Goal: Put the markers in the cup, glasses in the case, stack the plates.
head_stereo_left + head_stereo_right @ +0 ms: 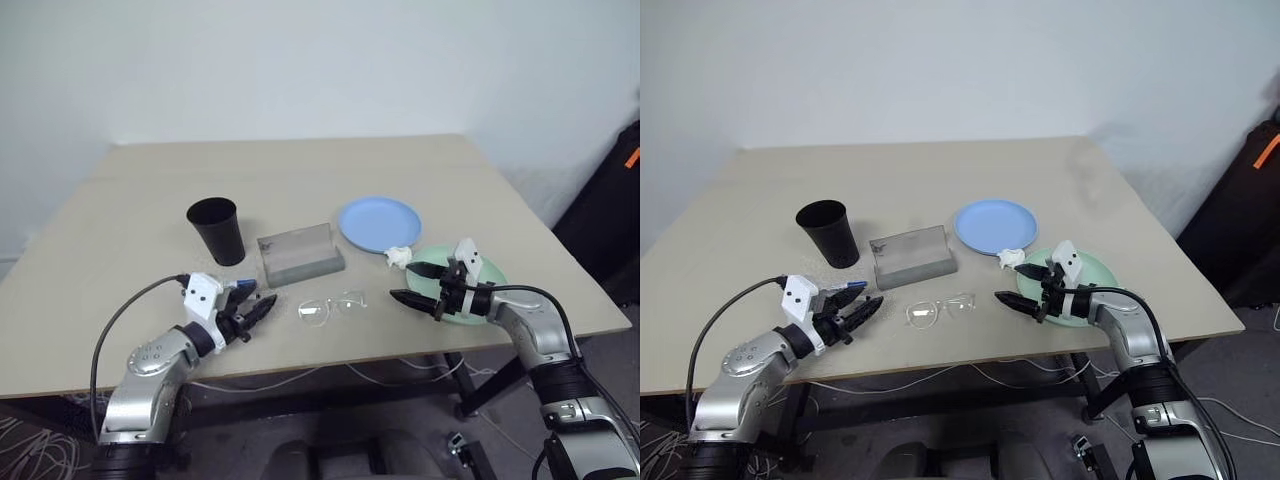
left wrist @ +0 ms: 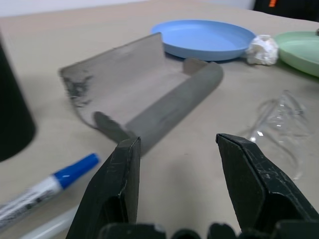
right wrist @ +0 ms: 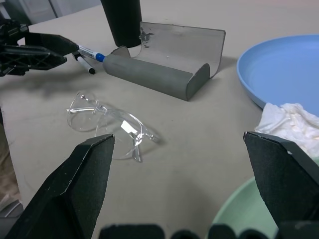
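1. The counter (image 1: 130, 190) is a matte beige board. On it the matte black tapered cup (image 1: 217, 230) stands upright at the left.
2. The grey case (image 1: 300, 254) lies open just right of the cup, its translucent lid raised.
3. The clear glasses (image 1: 330, 305) lie near of the case, between both arms.
4. The light blue plate (image 1: 379, 222) sits right of the case; the mint green plate (image 3: 239, 211) lies nearer, under the right gripper (image 1: 418, 284).
5. A crumpled white wad (image 1: 398, 257) rests between the plates.
6. The blue-capped marker (image 2: 47, 184) and the dark-capped marker (image 3: 84, 65) lie by the left gripper (image 1: 262, 305).
7. Both pairs of fingers are released, grasping nothing.
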`<state>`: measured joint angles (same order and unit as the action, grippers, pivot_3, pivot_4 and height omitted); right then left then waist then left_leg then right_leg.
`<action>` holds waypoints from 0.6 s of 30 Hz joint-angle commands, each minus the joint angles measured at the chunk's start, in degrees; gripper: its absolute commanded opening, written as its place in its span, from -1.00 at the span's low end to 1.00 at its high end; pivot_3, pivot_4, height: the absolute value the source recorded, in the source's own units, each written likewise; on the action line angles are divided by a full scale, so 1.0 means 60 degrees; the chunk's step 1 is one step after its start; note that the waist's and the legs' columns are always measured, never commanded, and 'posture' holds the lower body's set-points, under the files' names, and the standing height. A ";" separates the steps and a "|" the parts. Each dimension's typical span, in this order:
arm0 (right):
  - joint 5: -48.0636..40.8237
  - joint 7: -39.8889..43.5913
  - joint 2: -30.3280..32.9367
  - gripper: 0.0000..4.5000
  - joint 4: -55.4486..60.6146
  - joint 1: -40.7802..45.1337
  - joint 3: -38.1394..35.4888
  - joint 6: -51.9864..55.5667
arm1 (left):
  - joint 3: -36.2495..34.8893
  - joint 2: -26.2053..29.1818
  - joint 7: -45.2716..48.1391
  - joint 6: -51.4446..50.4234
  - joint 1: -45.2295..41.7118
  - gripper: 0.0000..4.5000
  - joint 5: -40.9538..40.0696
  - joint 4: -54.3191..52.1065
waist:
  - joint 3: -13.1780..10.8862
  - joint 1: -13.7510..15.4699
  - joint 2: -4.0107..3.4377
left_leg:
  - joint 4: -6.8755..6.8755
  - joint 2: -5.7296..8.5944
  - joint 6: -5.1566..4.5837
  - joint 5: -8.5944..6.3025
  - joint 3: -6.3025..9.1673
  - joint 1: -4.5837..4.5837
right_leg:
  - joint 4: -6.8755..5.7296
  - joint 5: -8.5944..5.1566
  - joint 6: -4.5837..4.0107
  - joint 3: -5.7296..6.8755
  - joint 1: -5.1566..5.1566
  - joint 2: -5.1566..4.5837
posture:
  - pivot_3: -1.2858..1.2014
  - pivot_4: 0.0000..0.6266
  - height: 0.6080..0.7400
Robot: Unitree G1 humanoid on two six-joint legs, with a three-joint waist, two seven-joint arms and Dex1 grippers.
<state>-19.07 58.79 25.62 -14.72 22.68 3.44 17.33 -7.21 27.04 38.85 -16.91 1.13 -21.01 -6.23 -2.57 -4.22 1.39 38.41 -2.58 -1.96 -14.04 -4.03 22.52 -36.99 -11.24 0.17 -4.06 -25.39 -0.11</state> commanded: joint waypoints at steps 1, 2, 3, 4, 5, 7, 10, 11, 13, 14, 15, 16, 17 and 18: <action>-0.0006 0.0016 0.0085 1.00 0.0246 0.0279 -0.0120 -0.0116 | 0.0000 -0.0025 -0.0107 0.0020 -0.0009 0.10 -0.0007 -0.0511 | 0.0000 0.0005 -0.0001 | 0.0000 0.0000 0.0000 0.0000 0.0001 -0.0001 | 0.0000 0.0000 0.0000 0.0001 0.0000 0.0001 | 0.03 -1.00 1.00; 0.0022 0.0025 0.0068 1.00 0.0186 0.0310 -0.0092 -0.0153 | -0.0020 -0.0041 -0.0160 0.0044 0.0006 0.10 0.0008 -0.0514 | 0.0000 0.0007 -0.0001 | 0.0000 -0.0001 0.0000 0.0000 0.0003 0.0000 | -0.0001 0.0000 -0.0001 0.0002 0.0000 0.0002 | 0.03 -1.00 1.00; 0.0058 0.0028 0.0048 1.00 0.0132 0.0350 -0.0055 -0.0183 | -0.0052 -0.0056 -0.0226 0.0048 0.0026 0.10 0.0015 -0.0527 | 0.0000 0.0007 -0.0001 | 0.0000 0.0000 0.0000 0.0000 0.0004 -0.0001 | -0.0001 0.0000 -0.0001 0.0002 0.0000 0.0002 | 0.03 -1.00 1.00; 0.0100 0.0034 0.0026 1.00 0.0093 0.0407 -0.0008 -0.0215 | -0.0090 -0.0062 -0.0265 0.0041 0.0058 0.10 -0.0007 -0.0574 | 0.0000 0.0007 -0.0001 | 0.0000 0.0000 0.0000 0.0000 0.0004 -0.0001 | -0.0001 0.0000 -0.0001 0.0002 0.0000 0.0002 | 0.03 -1.00 1.00; 0.0116 0.0061 0.0014 1.00 0.0057 0.0482 0.0018 -0.0240 | -0.0107 -0.0060 -0.0279 0.0024 0.0072 0.10 -0.0042 -0.0641 | 0.0000 0.0007 -0.0001 | 0.0001 0.0000 0.0000 0.0000 0.0003 -0.0001 | -0.0001 0.0000 -0.0001 0.0002 0.0001 0.0001 | 0.03 -1.00 1.00; 0.0126 0.0099 0.0005 1.00 0.0017 0.0564 0.0036 -0.0266 | -0.0112 -0.0049 -0.0287 -0.0002 0.0084 0.10 -0.0091 -0.0722 | 0.0000 0.0005 -0.0001 | 0.0003 0.0001 0.0000 0.0000 0.0001 0.0000 | -0.0001 0.0000 -0.0001 0.0000 0.0000 0.0001 | 0.03 -1.00 1.00; 0.0168 0.0053 -0.0016 1.00 0.0038 0.0592 0.0034 -0.0266 | -0.0095 -0.0018 -0.0236 -0.0006 0.0241 0.10 -0.0109 -0.0851 | 0.0000 0.0007 0.0000 | 0.0003 0.0001 0.0000 0.0000 0.0001 0.0002 | 0.0000 0.0000 0.0000 0.0000 0.0000 0.0001 | 0.03 -1.00 1.00; 0.0163 0.0038 -0.0007 1.00 0.0114 0.0563 0.0029 -0.0244 | -0.0103 0.0000 -0.0205 -0.0007 0.0296 0.10 -0.0125 -0.0892 | 0.0000 0.0007 -0.0001 | 0.0002 0.0001 -0.0001 0.0000 0.0001 0.0002 | 0.0000 0.0000 0.0000 0.0000 -0.0001 0.0001 | 0.03 -1.00 1.00; 0.0130 -0.0018 0.0022 1.00 0.0303 0.0476 -0.0011 -0.0185 | -0.0117 0.0045 -0.0134 -0.0026 0.0351 0.10 -0.0165 -0.0944 | 0.0000 0.0007 -0.0001 | 0.0001 0.0001 0.0000 0.0000 0.0002 0.0002 | 0.0000 0.0000 0.0000 0.0000 -0.0001 0.0001 | 0.03 -1.00 1.00; 0.0111 -0.0055 0.0059 1.00 0.0392 0.0409 -0.0059 -0.0168 | -0.0093 0.0072 -0.0095 -0.0048 0.0333 0.10 -0.0168 -0.0954 | 0.0000 0.0009 -0.0001 | 0.0001 0.0001 -0.0001 0.0000 0.0002 0.0002 | 0.0000 0.0000 0.0000 0.0000 -0.0001 0.0001 | 0.03 -1.00 1.00; 0.0108 -0.0101 0.0106 1.00 0.0484 0.0318 -0.0107 -0.0160 | -0.0062 0.0109 -0.0057 -0.0085 0.0306 0.10 -0.0161 -0.0975 | 0.0000 0.0015 0.0000 | 0.0002 0.0001 -0.0001 0.0000 0.0002 0.0002 | 0.0000 0.0000 0.0000 0.0000 -0.0001 0.0000 | 0.03 -1.00 1.00; 0.0107 -0.0158 0.0148 1.00 0.0557 0.0230 -0.0162 -0.0163 | -0.0043 0.0140 -0.0015 -0.0122 0.0286 0.10 -0.0166 -0.1004 | 0.0000 0.0014 0.0000 | 0.0003 0.0001 0.0000 0.0000 0.0004 0.0001 | 0.0000 0.0000 -0.0001 0.0002 0.0001 0.0000 | 0.03 -1.00 1.00; 0.0108 -0.0259 0.0176 1.00 0.0654 0.0133 -0.0226 -0.0155 | -0.0047 0.0176 0.0042 -0.0146 0.0289 0.10 -0.0195 -0.1033 | 0.0000 0.0014 -0.0001 | 0.0004 0.0001 0.0000 0.0000 0.0004 0.0000 | -0.0001 0.0000 -0.0001 0.0003 0.0002 0.0000 | 0.03 -1.00 1.00; 0.0104 -0.0382 0.0175 1.00 0.0815 0.0023 -0.0265 -0.0106 | -0.0098 0.0230 0.0120 -0.0143 0.0333 0.10 -0.0245 -0.1051 | 0.0000 0.0016 -0.0001 | 0.0004 0.0001 0.0000 0.0000 0.0004 0.0000 | -0.0001 0.0000 -0.0001 0.0002 0.0002 -0.0001 | 0.03 -1.00 1.00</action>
<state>-17.95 57.48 25.88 -12.74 22.91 3.78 17.05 -7.17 27.50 38.66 -17.95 3.87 -21.29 -9.79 -2.58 -4.12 1.39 38.43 -2.57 -1.96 -14.04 -4.01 22.53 -36.99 -11.24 0.17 -4.05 -25.38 -0.13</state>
